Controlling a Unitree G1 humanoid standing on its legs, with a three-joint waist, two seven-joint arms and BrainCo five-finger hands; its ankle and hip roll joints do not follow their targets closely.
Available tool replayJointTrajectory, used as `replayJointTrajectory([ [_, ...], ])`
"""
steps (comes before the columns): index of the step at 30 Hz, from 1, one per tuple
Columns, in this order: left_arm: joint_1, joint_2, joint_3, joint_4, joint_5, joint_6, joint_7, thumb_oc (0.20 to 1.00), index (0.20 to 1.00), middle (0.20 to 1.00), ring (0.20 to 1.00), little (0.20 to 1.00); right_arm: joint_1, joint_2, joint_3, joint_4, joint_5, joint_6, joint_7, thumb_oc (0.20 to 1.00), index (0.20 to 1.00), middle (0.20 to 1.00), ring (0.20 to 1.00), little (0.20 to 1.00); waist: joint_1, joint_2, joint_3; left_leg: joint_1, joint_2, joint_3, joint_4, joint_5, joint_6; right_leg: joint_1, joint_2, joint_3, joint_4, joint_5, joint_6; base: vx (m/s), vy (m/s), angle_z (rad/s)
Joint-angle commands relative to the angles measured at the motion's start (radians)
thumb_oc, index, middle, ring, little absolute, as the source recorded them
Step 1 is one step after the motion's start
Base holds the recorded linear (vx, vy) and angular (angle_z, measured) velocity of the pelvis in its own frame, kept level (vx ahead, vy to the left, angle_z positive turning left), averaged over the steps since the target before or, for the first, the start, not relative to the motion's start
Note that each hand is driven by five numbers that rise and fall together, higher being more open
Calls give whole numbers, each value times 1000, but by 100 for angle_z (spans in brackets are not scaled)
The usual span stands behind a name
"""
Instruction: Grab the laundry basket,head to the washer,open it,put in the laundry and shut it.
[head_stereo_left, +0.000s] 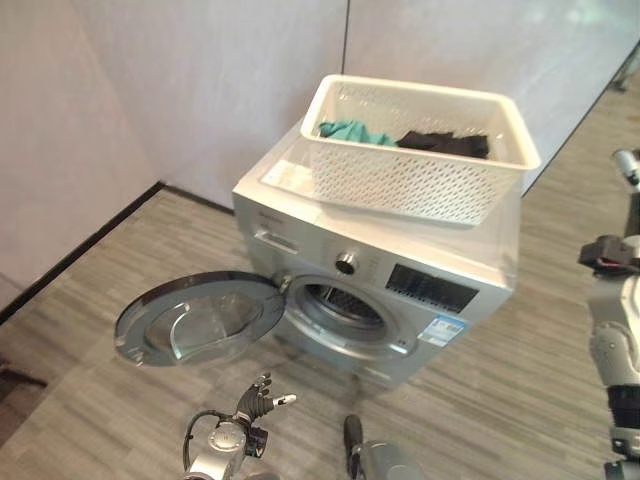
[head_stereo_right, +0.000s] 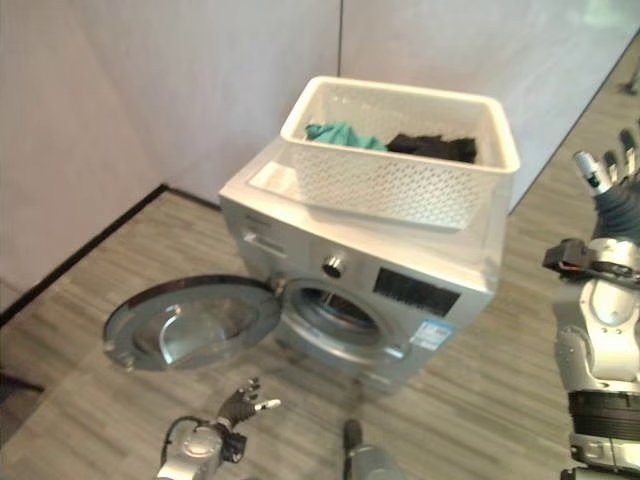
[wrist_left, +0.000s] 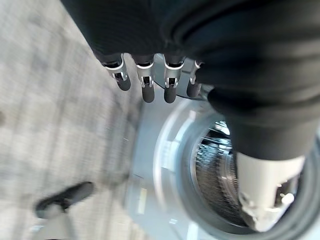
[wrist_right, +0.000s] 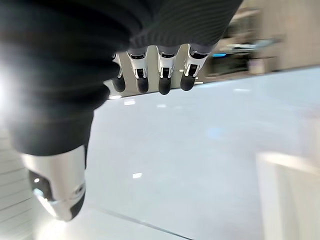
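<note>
While the white laundry basket rests on the washer's top, toward its back right corner, a teal garment lies in the basket's left part and black clothes in its right. The round door hangs swung fully open to the washer's left, and the drum opening is uncovered. The left hand hovers low before the door, apart from it, fingers relaxed and empty.

In the right eye view, the right hand is raised well to the right of the washer, near a pale wall panel, with straight fingers holding nothing.

The left wrist view shows the left hand's fingers extended in a row over the grey plank floor, the drum's perforated metal past them.

In the right wrist view, that hand's fingers are released and grasp nothing.
</note>
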Motion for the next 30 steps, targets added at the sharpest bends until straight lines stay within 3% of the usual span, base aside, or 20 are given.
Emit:
replayJointTrajectory([
  [1, 22, 79, -26, -73, -23, -23, 23, 1000, 1000, 1000, 1000, 1000, -93, -39, -20, -94, -7, -101, 14, 1000, 1000, 1000, 1000, 1000, 41, -67, 2, -25, -48, 12, 218, 218, 97, 15, -74, 74, -10, 9, 33, 7, -137, -56],
  [2, 26, 89, -25, -90, -24, -26, 29, 1000, 1000, 1000, 1000, 1000, -136, -66, 12, -106, -12, -99, 10, 1000, 1000, 1000, 1000, 1000, 59, -93, 19, -120, -47, 5, 218, 203, 116, 32, -77, 92, -20, -5, 25, 18, -70, -36],
  [3, 26, 88, -22, -91, -24, -25, 29, 1000, 1000, 1000, 1000, 1000, -143, -67, 17, -102, -13, -99, 9, 1000, 1000, 1000, 1000, 1000, 58, -91, 18, -122, -46, 6, 221, 198, 117, 31, -75, 93, -21, -7, 25, 135, -49, -18],
  [4, 27, 99, -18, -101, -25, -26, 25, 1000, 1000, 1000, 1000, 1000, -162, -122, 52, -102, -28, -54, 38, 1000, 1000, 1000, 1000, 1000, 70, -113, 18, -169, -11, 24, 80, 158, 112, 49, -82, 99, -37, -18, 35, 185, 72, 22],
  [5, 38, 99, -12, -119, -35, -26, 15, 1000, 1000, 1000, 1000, 1000, -171, -175, 81, -86, -29, -23, 71, 1000, 1000, 1000, 1000, 1000, 90, -111, 19, -145, 9, 52, -70, 153, 100, 63, -79, 116, -45, -29, 37, 217, 150, 23],
  [6, 44, 103, -15, -122, -42, -29, 8, 1000, 1000, 1000, 1000, 1000, -175, -212, 104, -68, -23, 1, 92, 1000, 1000, 1000, 1000, 1000, 103, -104, 17, -161, 16, 46, -180, 178, 86, 72, -75, 116, -49, -38, 44, 137, 104, 23],
  [7, 46, 99, -15, -122, -43, -29, 8, 1000, 1000, 1000, 1000, 1000, -181, -217, 110, -61, -20, 0, 95, 1000, 1000, 1000, 1000, 1000, 104, -103, 16, -144, 19, 52, -210, 190, 83, 74, -74, 119, -50, -39, 42, 98, 127, -8],
  [8, 51, 104, -23, -127, -45, -34, 5, 1000, 1000, 1000, 1000, 1000, -202, -247, 143, -32, -29, 5, 101, 1000, 1000, 1000, 1000, 1000, 125, -92, 24, -160, 30, 54, -297, 258, 69, 94, -74, 116, -52, -50, 43, 104, 107, -27],
  [9, 53, 103, -27, -123, -36, -29, -10, 1000, 1000, 1000, 1000, 1000, -191, -275, 169, -7, -50, 73, 132, 1000, 1000, 1000, 1000, 1000, 128, -83, 23, -126, 52, 85, -383, 267, 57, 98, -74, 113, -38, -62, 46, 132, 192, -49],
  [11, 45, 110, -48, -95, -13, -36, -28, 1000, 1000, 1000, 1000, 1000, -196, -337, 202, 43, -70, 108, 187, 1000, 1000, 1000, 1000, 1000, 132, -76, 6, -96, 38, 84, -408, 266, 50, 109, -94, 112, -37, -65, 63, 142, 222, -43],
  [13, 53, 126, -85, -109, -15, -36, -63, 1000, 1000, 1000, 1000, 1000, -289, -410, 331, 164, -129, 173, 228, 1000, 1000, 1000, 1000, 1000, 144, -70, -24, -56, 23, 106, -445, 261, 49, 126, -133, 101, -56, -53, 80, 166, 238, -32],
  [15, 56, 139, -92, -109, -21, -37, -71, 1000, 1000, 1000, 1000, 1000, -366, -429, 404, 243, -168, 199, 238, 1000, 1000, 1000, 1000, 1000, 157, -73, -31, -41, 15, 108, -454, 257, 53, 131, -143, 102, -64, -48, 87, 109, 173, -27],
  [16, 70, 156, -94, -110, -40, -35, -78, 1000, 1000, 1000, 1000, 1000, -537, -428, 554, 378, -202, 229, 253, 1000, 1000, 1000, 1000, 1000, 172, -76, -37, -18, 5, 119, -463, 249, 59, 136, -156, 109, -72, -38, 97, 124, 195, -31],
  [17, 77, 159, -92, -103, -48, -33, -81, 1000, 1000, 1000, 1000, 1000, -620, -415, 627, 454, -236, 248, 264, 1000, 1000, 1000, 1000, 1000, 178, -78, -39, -9, 0, 124, -467, 246, 63, 138, -162, 112, -74, -35, 100, 90, 131, -37],
  [21, 85, 154, -73, -79, -71, -30, -81, 1000, 1000, 1000, 1000, 1000, -870, -360, 811, 675, -328, 288, 271, 1000, 1000, 1000, 1000, 1000, 187, -78, -42, 7, -14, 138, -487, 242, 74, 142, -178, 111, -85, -26, 111, 47, 83, -15],
  [30, 61, 155, -90, -29, -95, -16, -69, 1000, 1000, 1000, 1000, 1000, -1220, -184, 976, 1205, -379, 340, 295, 1000, 1000, 1000, 1000, 1000, 227, -104, -44, -7, -36, 125, -511, 245, 87, 137, -195, 70, -97, -15, 125, 28, 35, 7],
])
